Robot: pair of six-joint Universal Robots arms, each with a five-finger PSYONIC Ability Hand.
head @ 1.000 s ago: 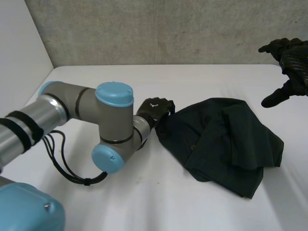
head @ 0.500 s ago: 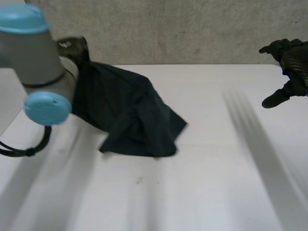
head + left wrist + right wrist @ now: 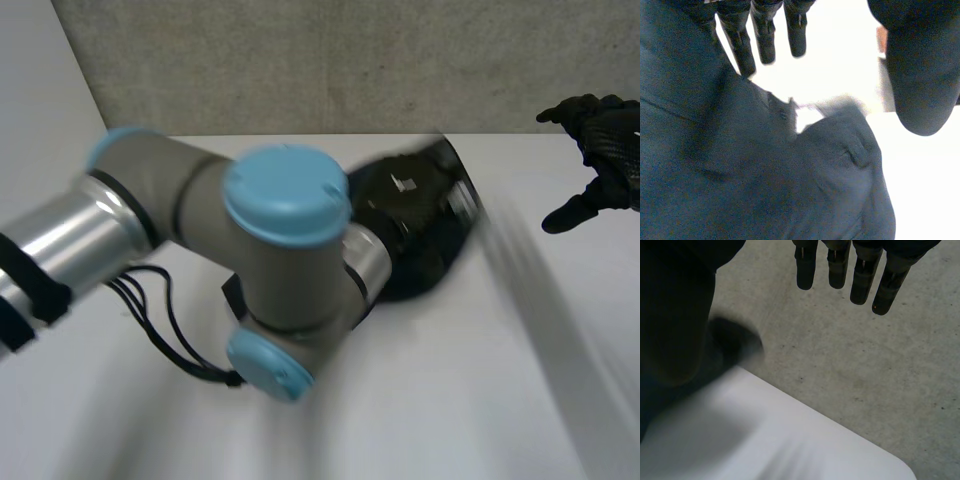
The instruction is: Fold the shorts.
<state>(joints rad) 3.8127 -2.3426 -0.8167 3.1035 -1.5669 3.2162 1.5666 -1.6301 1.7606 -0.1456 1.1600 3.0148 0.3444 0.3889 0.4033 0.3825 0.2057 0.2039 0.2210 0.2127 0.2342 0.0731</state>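
Left wrist view: dark shorts [image 3: 765,190] bunched right under and against the left hand [image 3: 920,75], with one side of the hand covered by cloth. White counter [image 3: 840,60] shows past the cloth. Cannot tell if this hand actually grips the shorts or they just lie against it.

Head view: left arm [image 3: 280,230] reaches across the middle of the counter [image 3: 420,400], grey joints and blue caps up front. Left hand [image 3: 405,200] sits at its end, toward the far side. A dark mass just beneath and beside it looks like the shorts [image 3: 425,270], lifted above the counter; contact with the surface unclear.

Right hand [image 3: 605,150] is up at the far right edge, well apart from the shorts. Fingers [image 3: 840,265] straight and spread wide, thumb out to the side, nothing in it. In the right wrist view, a counter corner [image 3: 765,440] and grey concrete [image 3: 865,365] lie beyond the fingertips.

Concrete wall [image 3: 300,60] behind the counter.
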